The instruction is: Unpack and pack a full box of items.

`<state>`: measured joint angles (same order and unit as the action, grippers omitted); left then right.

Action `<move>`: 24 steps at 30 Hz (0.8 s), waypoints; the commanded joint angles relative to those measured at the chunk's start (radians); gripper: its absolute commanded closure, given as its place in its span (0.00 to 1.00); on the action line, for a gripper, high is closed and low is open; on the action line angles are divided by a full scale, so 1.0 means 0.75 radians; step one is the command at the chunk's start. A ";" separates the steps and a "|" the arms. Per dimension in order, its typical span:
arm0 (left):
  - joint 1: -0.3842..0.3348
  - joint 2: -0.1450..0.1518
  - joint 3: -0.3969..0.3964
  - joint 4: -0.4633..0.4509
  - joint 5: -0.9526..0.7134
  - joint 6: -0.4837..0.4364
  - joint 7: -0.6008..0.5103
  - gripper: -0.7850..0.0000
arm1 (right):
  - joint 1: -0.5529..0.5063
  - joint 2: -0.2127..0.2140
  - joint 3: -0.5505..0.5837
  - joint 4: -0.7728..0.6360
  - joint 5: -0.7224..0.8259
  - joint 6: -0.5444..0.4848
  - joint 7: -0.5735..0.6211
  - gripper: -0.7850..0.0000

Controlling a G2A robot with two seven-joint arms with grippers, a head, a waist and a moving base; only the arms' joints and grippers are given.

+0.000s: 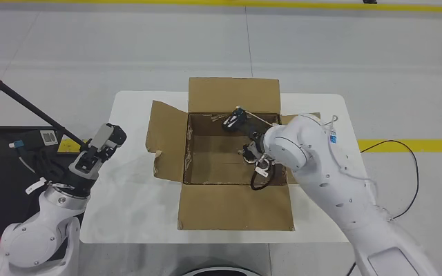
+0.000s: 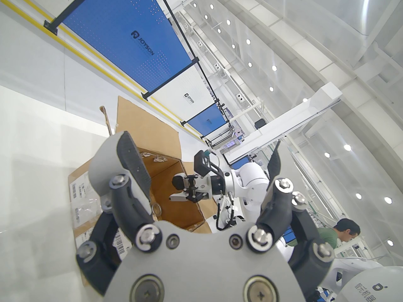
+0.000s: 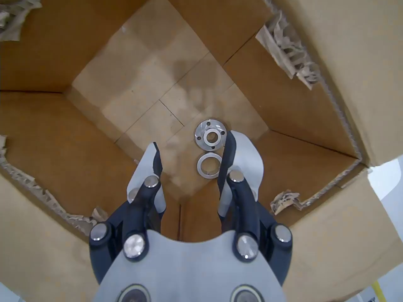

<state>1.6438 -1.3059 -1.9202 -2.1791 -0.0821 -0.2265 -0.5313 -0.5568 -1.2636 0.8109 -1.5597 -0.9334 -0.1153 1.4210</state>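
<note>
- Cardboard box (image 1: 235,207) sits mid-table on the white table (image 1: 131,207), with all four flaps folded outward. The flap edges are torn and ragged.
- Right arm enters the box from the right side. In the top view its wrist is over the right half of the opening.
- Right gripper (image 3: 192,146): pointed down at the box floor, fingers (image 3: 229,158) moderately apart, nothing between them.
- Box contents in the right wrist view are two metal parts lying flat on the floor, close to a floor corner.
  - Flanged disc (image 3: 210,135) with a centre bore and small holes around it.
  - Plain ring (image 3: 208,165), just beside the disc.
- One fingertip overlaps the disc's edge in the right wrist view. Contact cannot be told.
- Left gripper (image 2: 201,146): by the table's left edge, well apart from the box, raised and aimed toward it. Fingers spread wide, empty.
- The left wrist view shows the box's outer left wall with white shipping labels (image 2: 82,196), and the right arm's gripper farther off inside the opening.
</note>
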 commanded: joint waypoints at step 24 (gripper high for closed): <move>0.000 0.000 0.000 0.000 0.000 0.000 0.000 0.00 | 0.199 -0.151 -0.213 0.699 0.162 -0.025 -0.135 0.60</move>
<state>1.6438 -1.3059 -1.9202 -2.1791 -0.0821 -0.2265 -0.5313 -0.4095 -1.3745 0.6547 -1.0423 -0.8086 -0.1362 1.3228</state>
